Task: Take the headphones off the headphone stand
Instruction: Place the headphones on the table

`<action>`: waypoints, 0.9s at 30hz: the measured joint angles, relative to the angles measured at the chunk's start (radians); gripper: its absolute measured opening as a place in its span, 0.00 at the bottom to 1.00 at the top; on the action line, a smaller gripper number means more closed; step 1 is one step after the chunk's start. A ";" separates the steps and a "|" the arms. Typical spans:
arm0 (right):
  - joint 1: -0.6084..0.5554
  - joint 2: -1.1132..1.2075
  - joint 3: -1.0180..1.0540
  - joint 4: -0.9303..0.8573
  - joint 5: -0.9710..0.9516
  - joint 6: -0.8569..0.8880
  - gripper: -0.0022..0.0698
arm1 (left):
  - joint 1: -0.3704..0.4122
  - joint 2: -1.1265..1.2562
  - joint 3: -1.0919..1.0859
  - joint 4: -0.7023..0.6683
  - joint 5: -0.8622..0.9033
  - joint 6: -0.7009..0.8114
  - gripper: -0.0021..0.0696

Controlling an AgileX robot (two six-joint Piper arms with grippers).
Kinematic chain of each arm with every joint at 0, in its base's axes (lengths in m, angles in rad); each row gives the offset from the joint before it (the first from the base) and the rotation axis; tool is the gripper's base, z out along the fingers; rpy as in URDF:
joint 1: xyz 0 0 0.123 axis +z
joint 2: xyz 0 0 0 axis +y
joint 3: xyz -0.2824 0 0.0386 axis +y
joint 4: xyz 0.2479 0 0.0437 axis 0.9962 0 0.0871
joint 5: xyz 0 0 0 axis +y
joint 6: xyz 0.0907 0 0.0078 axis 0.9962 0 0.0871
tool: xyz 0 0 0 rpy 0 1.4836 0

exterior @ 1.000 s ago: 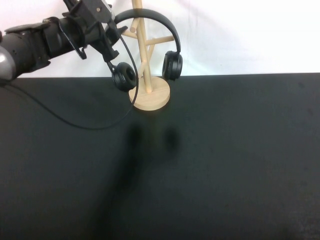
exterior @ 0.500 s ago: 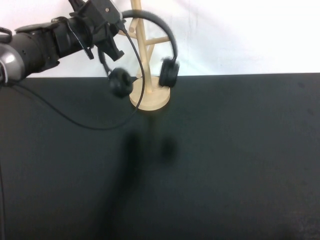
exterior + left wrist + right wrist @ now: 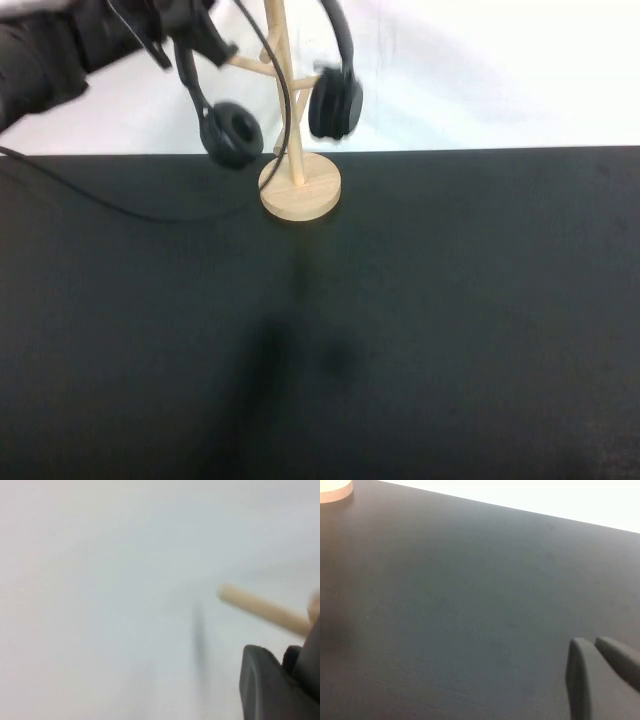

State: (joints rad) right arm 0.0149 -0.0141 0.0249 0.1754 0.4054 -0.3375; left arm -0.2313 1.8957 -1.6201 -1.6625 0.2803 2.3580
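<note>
- The headphones (image 3: 300, 90) hang raised around the headphone stand (image 3: 297, 185), ear cups either side of its post.
- The left end effector (image 3: 185, 30), at the top left, grips their headband.
- The right end effector (image 3: 600, 672), fingers together and empty, hovers over the black bench (image 3: 420, 320).

The high view looks down at the black matte table (image 3: 420, 320) from the robot's side. The right wrist view looks close along the same table beyond the right gripper (image 3: 600, 672), sharing the light wooden headphone stand (image 3: 297, 180) base; the left wrist view faces a white wall.
</note>
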 joint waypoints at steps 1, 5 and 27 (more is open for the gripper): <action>0.000 0.000 0.000 0.000 0.000 0.000 0.02 | 0.000 -0.023 0.000 0.032 -0.005 -0.062 0.09; 0.000 0.000 0.000 0.000 0.000 0.000 0.02 | 0.000 -0.109 0.000 0.264 0.031 -0.429 0.09; 0.000 0.000 0.000 0.000 0.000 0.000 0.02 | -0.147 -0.191 0.215 1.400 0.631 -1.930 0.09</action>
State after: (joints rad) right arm 0.0149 -0.0141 0.0249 0.1754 0.4054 -0.3375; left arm -0.3782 1.7050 -1.4049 -0.2628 0.9109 0.4276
